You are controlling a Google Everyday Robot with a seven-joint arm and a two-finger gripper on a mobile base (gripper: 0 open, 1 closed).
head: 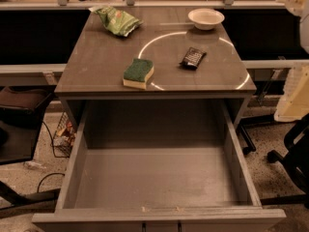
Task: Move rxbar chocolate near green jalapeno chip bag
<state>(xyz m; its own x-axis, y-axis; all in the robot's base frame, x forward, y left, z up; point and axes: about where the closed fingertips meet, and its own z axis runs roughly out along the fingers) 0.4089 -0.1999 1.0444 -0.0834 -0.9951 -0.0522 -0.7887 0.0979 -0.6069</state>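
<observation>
Grey tabletop (96, 71) over an open drawer (154, 178): I see the rxbar chocolate (193, 57) lying right of centre, well apart from the green jalapeno chip bag (117, 21) at the far left. My gripper (295, 1) hangs at the top right edge; it is open.

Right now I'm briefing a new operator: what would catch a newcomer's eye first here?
The open drawer fills the lower half, pulled out below the table. On top lie a green-topped sponge at front centre, the black rxbar chocolate to its right, the green jalapeno chip bag at back left and a white bowl at back right. The gripper is partly in view at the top right edge.
</observation>
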